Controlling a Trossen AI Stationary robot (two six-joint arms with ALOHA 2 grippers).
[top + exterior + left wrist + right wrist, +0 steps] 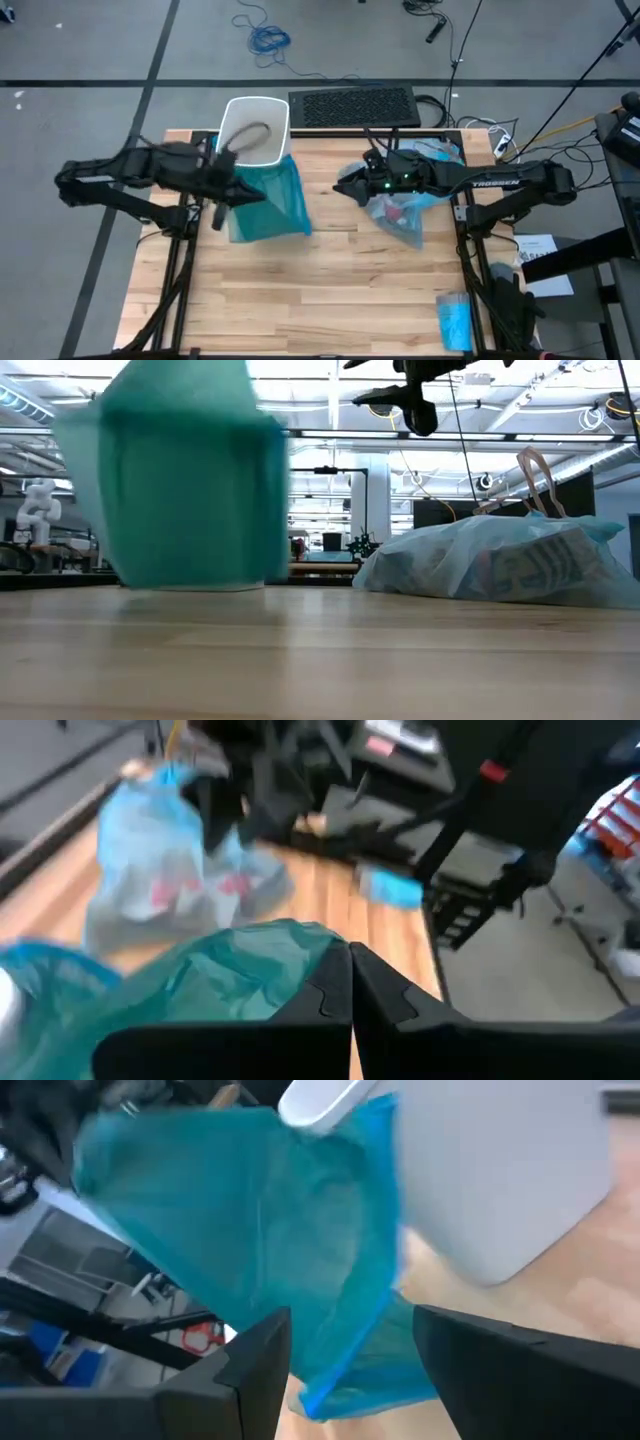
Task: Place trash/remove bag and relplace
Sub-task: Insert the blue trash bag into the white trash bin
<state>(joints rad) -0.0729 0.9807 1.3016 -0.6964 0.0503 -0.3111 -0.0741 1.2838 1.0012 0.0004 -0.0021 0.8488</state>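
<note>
1. The left gripper [225, 188] has its fingers [330, 995] pressed together on the edge of the teal bag [268, 200], which it holds up beside the white bin [255, 130].
2. In the left wrist view the two dark fingers meet with no gap, and teal plastic bunches right against them.
3. The teal bag hangs from that grip, spread wide over the near side of the bin; in the low view it shows as a broad teal sheet [170, 490] reaching down to the table [320, 660].
4. The bin stands at the far edge of the table, tipped a little, with its open mouth showing from above.
5. The right gripper [345, 185] has its fingers [250, 1370] spread apart and holds nothing; it hovers above the table between the teal bag and the pale blue bag [405, 215].
6. In the right wrist view the gap between its fingers looks onto the teal bag [240, 1230] and the bin's white wall [500, 1170].
7. The pale blue bag lies on the table's right side, under the right arm, full and lumpy, with red and whitish trash [393, 212] showing through the plastic.
8. In the low view that bag [500, 565] rests on the tabletop, well apart from the teal one.
9. A small blue packet [455, 320] lies at the table's near right corner.
</note>
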